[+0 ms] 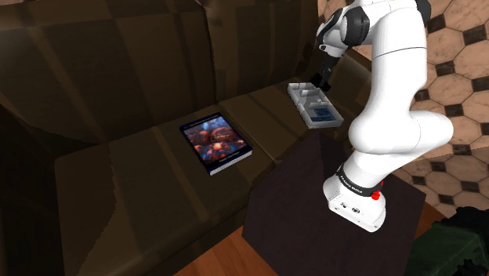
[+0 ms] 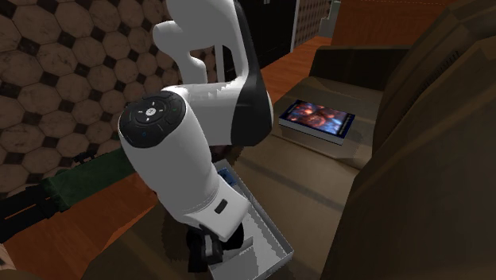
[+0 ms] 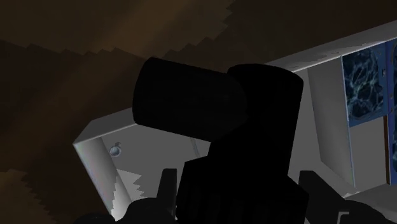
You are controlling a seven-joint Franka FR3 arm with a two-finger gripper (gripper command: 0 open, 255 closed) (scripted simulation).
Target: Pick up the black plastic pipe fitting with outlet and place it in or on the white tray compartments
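I count one white tray (image 1: 297, 97), its compartments too unclear to count. One black pipe fitting (image 3: 213, 111). One picture-cover book (image 1: 216, 143), centre of the shoulder frame. One brown sofa (image 1: 117, 94). One white arm (image 1: 400, 94), one claw (image 3: 238, 186), one dark stand (image 1: 302, 208) lower right.

The black pipe fitting (image 3: 222, 127) is blocking much of the white tray (image 3: 327, 127) in the wrist view, its lower end running off the edge. In the second exterior view the arm (image 2: 179, 159) is covering most of the tray
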